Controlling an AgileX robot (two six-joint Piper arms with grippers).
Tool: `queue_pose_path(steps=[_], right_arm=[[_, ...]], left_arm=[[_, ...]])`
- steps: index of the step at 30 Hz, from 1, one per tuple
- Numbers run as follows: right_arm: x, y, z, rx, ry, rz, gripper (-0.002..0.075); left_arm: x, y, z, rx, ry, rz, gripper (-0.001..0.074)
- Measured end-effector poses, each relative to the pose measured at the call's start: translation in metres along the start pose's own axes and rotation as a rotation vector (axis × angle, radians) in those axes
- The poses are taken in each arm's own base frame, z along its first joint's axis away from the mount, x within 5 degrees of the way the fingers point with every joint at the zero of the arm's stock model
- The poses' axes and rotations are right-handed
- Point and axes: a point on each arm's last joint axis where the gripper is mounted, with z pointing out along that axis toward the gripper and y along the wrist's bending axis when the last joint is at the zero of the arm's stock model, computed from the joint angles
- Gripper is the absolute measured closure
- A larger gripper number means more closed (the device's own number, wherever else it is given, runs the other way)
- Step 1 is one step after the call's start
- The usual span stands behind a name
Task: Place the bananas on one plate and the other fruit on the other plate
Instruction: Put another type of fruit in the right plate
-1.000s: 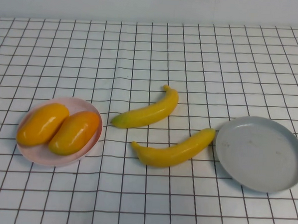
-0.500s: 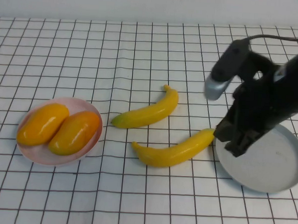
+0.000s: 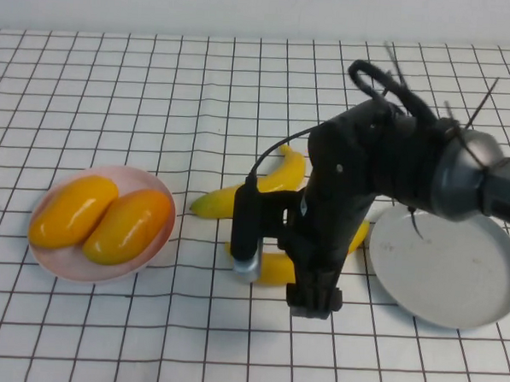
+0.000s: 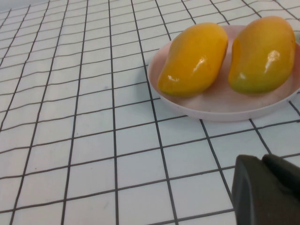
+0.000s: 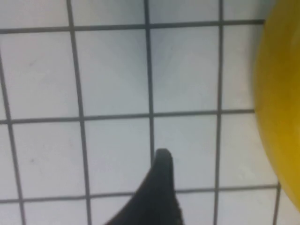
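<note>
We see a lab-style test bench, a black-gridded white tablecloth (image 3: 115,89), plain pale wall (image 3: 247,11) behind, toy-like glossy fruit staged

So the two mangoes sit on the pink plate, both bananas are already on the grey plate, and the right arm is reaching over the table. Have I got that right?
Not quite. In the high view the grey plate holds nothing: both bananas lie on the table, the nearer one partly hidden under the right gripper. The mangoes do sit on the pink plate. The left gripper shows only in its wrist view, near the pink plate.
</note>
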Motion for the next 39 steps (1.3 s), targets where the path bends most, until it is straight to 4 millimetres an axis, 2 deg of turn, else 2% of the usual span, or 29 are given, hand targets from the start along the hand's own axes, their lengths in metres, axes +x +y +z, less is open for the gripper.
queue_pose_path(steps=[9,12,15,16,20,23,26,29,31,33,37,39], right_arm=[[-0.019,-0.017,0.035,0.038,-0.023,-0.038,0.0154],[-0.022,-0.02,0.04,0.039,-0.024,-0.038,0.0224],[-0.023,-0.022,0.04,0.047,-0.023,-0.016,0.0351],[-0.024,-0.023,0.038,0.047,-0.023,0.0,0.0404],[-0.026,-0.034,0.018,0.094,0.018,0.085,0.041],[-0.023,-0.044,-0.009,0.171,0.089,0.242,0.041],[-0.017,-0.053,-0.048,0.261,0.058,0.413,0.041],[0.005,-0.055,-0.091,0.267,-0.049,0.618,0.041],[0.031,-0.054,-0.114,0.229,-0.107,0.745,0.041],[0.063,-0.052,-0.123,0.198,-0.118,0.851,0.041],[0.12,-0.041,-0.111,0.168,-0.036,1.019,0.041],[0.141,-0.039,-0.093,0.153,0.007,1.08,0.041]], left_arm=[[0.0,0.0,0.0,0.0,0.0,0.0,0.0737],[0.0,0.0,0.0,0.0,0.0,0.0,0.0737],[0.0,0.0,0.0,0.0,0.0,0.0,0.0737],[0.0,0.0,0.0,0.0,0.0,0.0,0.0737],[0.0,0.0,0.0,0.0,0.0,0.0,0.0737],[0.0,0.0,0.0,0.0,0.0,0.0,0.0737],[0.0,0.0,0.0,0.0,0.001,0.0,0.0737],[0.0,0.0,0.0,0.0,0.001,0.0,0.0737],[0.0,0.0,0.0,0.0,0.001,0.0,0.0737],[0.0,0.0,0.0,0.0,0.001,0.0,0.0737],[0.0,0.0,0.0,0.0,0.002,0.0,0.0737],[0.0,0.0,0.0,0.0,0.002,0.0,0.0737]])
